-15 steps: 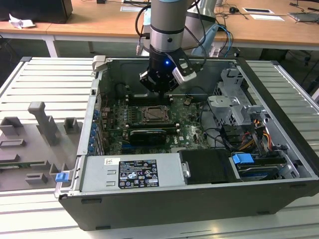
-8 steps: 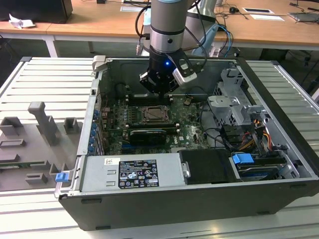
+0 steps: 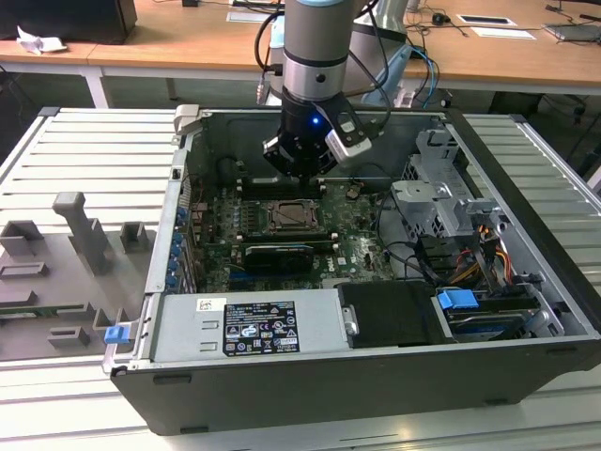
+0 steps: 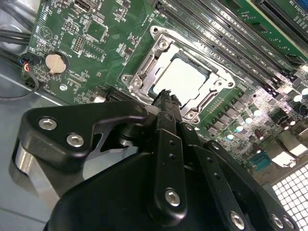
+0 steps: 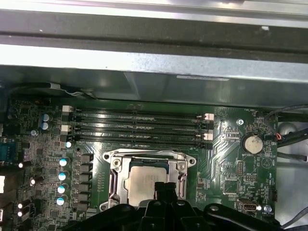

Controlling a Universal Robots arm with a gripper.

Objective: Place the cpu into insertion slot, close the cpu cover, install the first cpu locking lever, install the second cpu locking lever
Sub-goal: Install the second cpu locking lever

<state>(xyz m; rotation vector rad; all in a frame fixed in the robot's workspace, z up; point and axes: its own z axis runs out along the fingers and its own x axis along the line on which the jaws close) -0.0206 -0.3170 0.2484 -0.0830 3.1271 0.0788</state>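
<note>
Gripper fingers sit pressed together, holding nothing, their black tips just above one edge of the cpu. One pale square chip lies flat in the slot, framed by a silver cover. Beside the slot, four long black memory slots run parallel on the green board.

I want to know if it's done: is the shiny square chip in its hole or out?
In. The chip lies flat inside the socket.
</note>
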